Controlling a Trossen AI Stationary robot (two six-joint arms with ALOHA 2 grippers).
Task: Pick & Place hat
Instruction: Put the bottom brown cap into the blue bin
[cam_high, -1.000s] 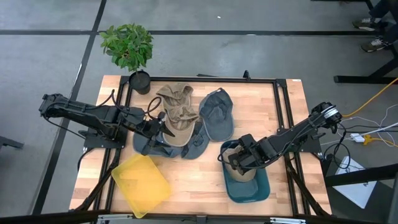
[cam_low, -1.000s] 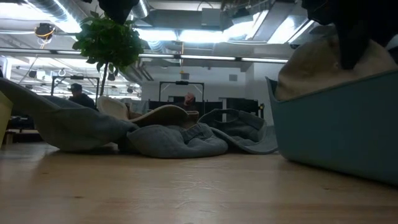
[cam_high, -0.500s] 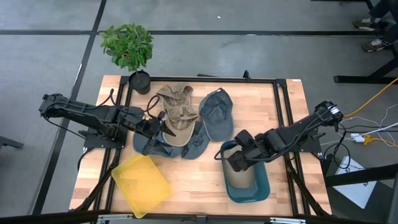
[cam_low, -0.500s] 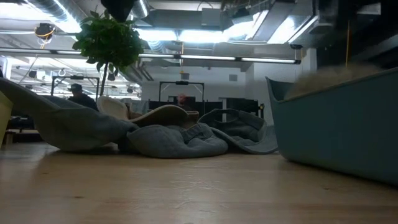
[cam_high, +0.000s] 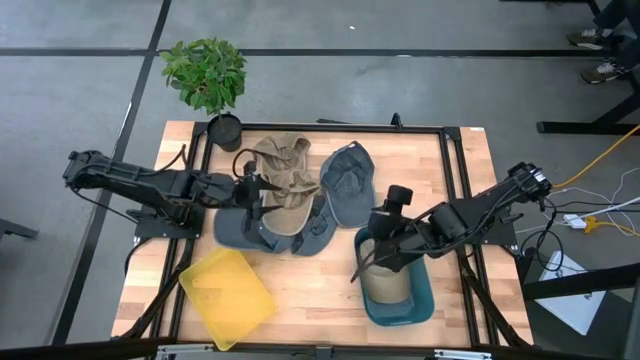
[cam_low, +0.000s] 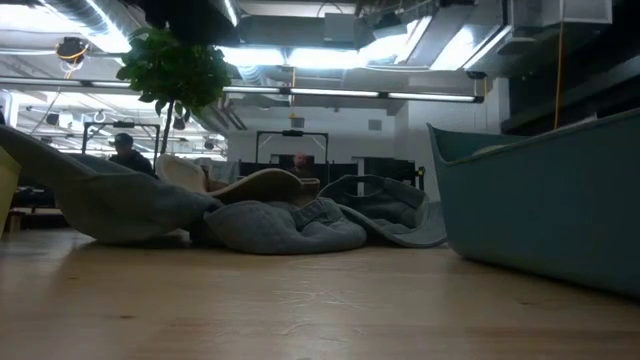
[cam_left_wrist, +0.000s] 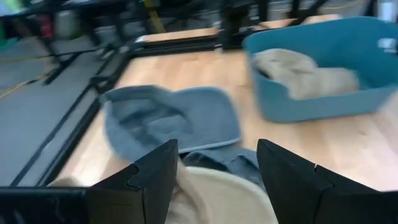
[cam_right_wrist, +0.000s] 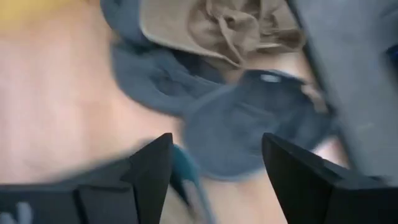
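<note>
A tan hat (cam_high: 388, 285) lies in the teal bin (cam_high: 425, 300) at the near right; the left wrist view shows this hat (cam_left_wrist: 305, 71) resting against the bin's wall (cam_left_wrist: 323, 106). My right gripper (cam_high: 382, 240) hovers open and holds nothing above the bin's far left corner (cam_right_wrist: 216, 143). A pile of hats lies mid-table: a tan one (cam_high: 285, 175), a blue cap (cam_high: 348, 185) and dark blue ones (cam_high: 300, 235). My left gripper (cam_high: 255, 192) stands open over the pile's tan hat (cam_left_wrist: 211, 193), its fingers on either side of it.
A yellow bin (cam_high: 228, 295) sits at the near left. A potted plant (cam_high: 205, 75) stands at the far left corner. Bare wood lies between the two bins and along the table's right side. A black frame rail (cam_high: 455, 170) runs around the work area.
My right gripper has opened and let go of the tan hat, which has dropped into the teal bin. The gripper has then risen and drawn toward the bin's far left corner. My left gripper has shifted slightly toward the far edge over the pile.
</note>
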